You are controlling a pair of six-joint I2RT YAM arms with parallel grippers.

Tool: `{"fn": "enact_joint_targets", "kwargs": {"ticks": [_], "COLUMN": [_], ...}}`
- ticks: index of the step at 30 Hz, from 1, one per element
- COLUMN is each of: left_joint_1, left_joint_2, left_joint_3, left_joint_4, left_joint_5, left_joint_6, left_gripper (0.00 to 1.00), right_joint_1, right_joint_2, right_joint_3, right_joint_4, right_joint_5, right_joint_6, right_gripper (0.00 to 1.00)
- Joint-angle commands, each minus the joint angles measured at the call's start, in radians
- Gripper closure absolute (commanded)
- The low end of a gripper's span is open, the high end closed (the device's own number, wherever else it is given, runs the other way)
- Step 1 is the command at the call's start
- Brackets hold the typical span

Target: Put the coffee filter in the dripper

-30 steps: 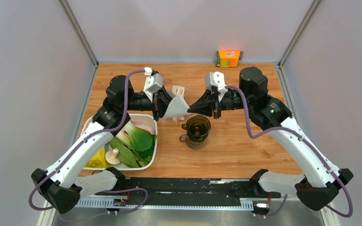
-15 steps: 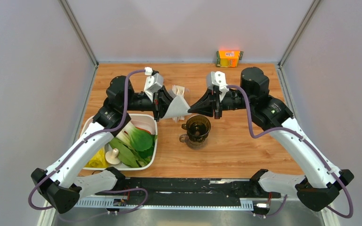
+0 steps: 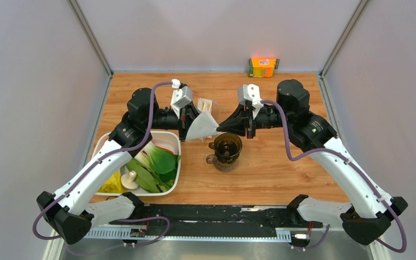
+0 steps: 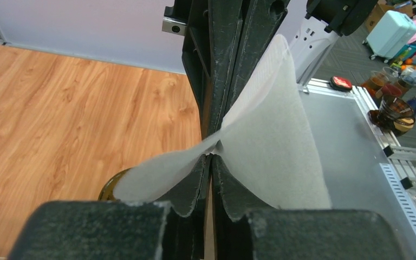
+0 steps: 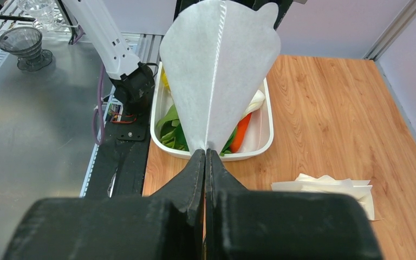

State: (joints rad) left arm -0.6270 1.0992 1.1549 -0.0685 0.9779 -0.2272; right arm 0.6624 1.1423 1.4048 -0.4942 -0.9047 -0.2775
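Coffee filter: the coffee filter [image 3: 201, 125], a thin white paper cone, hangs in the air between my two claws, clear of the surface.
Left claw: my left claw [image 3: 190, 123] has its pads close together on the filter's wide, curved edge, pinching the paper.
Right claw: my right claw [image 5: 205, 154] is pressed together on the filter's pointed tip, and the paper fans out from there.
Dripper: the dripper [image 3: 227, 147], a small round dark brown see-through funnel cup, stands upright on a clear glass cup on the wooden surface [image 3: 281, 168] with its mouth up and nothing in it.
Key relation: the filter's long axis runs roughly level from left to right, wide end at my left claw and point at my right. The dripper sits just below it, a little toward my bases and slightly right of the paper's middle.
Nearer arm: my right claw, holding the point, is the nearer one, almost over the dripper's far rim.
Next move, as I judge it: the point must tip down and come toward me to meet the cup's mouth, so the wide end has to be let go or lifted.
Risk: the paper is limp and could crease or catch on the rim.
Nearby: a flat packet of cream paper filters [image 3: 205, 104] lies just behind the filter, and a white tray of green vegetables [image 3: 169, 135] sits to the left.
Writing: the small orange box [image 3: 262, 66] by the back wall has print too small to read. I see no brand elsewhere.
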Motion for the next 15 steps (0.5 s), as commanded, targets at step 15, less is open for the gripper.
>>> {"fn": "enact_joint_targets", "kwargs": {"ticks": [15], "left_joint_1": [0.15], "left_joint_2": [-0.139], "left_joint_3": [0.171], "left_joint_4": [-0.223], "left_joint_5": [-0.103], "left_joint_6": [0.022], "left_gripper": [0.62], "right_joint_1": [-0.017], "right_joint_2": [-0.081], "right_joint_3": [-0.02], "right_joint_4": [0.021], "right_joint_5": [0.047], "right_joint_6": [-0.103], "right_gripper": [1.0]}}
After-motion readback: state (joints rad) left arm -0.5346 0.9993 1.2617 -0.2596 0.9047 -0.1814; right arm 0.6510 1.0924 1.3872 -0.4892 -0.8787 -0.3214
